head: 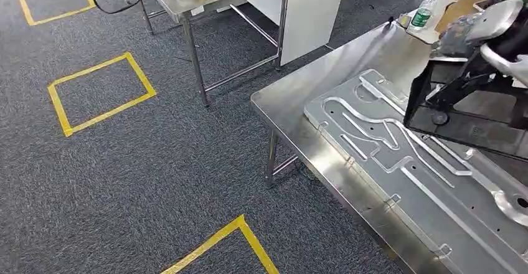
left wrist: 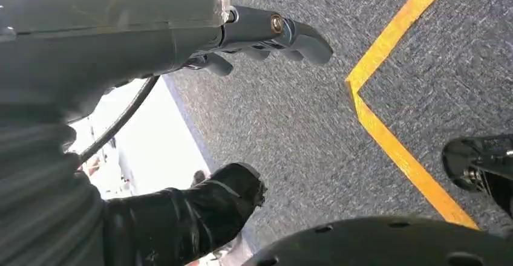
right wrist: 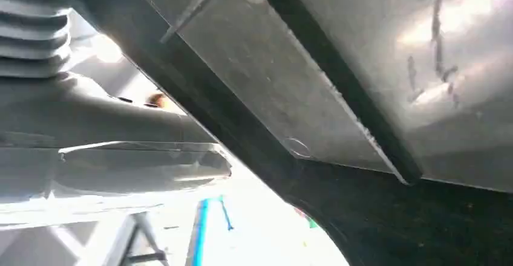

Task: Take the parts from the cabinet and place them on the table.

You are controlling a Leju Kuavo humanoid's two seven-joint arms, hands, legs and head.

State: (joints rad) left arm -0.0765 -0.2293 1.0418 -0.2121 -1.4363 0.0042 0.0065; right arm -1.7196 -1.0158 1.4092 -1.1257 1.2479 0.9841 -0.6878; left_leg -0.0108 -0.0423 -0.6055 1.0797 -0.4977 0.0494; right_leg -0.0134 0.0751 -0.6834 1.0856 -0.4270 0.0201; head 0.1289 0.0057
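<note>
We're at the placing step: the part is out of the cabinet and being carried in over the table (head: 292, 96).

Largest first. The steel table sits under and ahead of our right hand (head: 479, 28). A big silver panel (head: 398, 162) with raised ribs and cut-outs already lies flat on it, below and inboard of that hand.

The task part is a black frame (head: 461, 106) with a dark clear plate in it. It hangs tilted beneath the right hand, over the far side of the silver panel. We can't tell if its lower edge touches the panel yet. In the right wrist view the frame (right wrist: 339, 97) runs right across the hand, so we judge the hand is grasping it, though the fingers themselves are hidden.

Left hand (left wrist: 266, 36) hangs over the carpet (left wrist: 290, 127) near yellow tape (left wrist: 387, 139), fingers loosely curled, holding nothing.

A bottle (head: 426, 11) stands beyond the right hand, at the table's far edge.

Next move, our call: lower the frame level onto a clear spot, avoid the panel's ribs, then let go.
</note>
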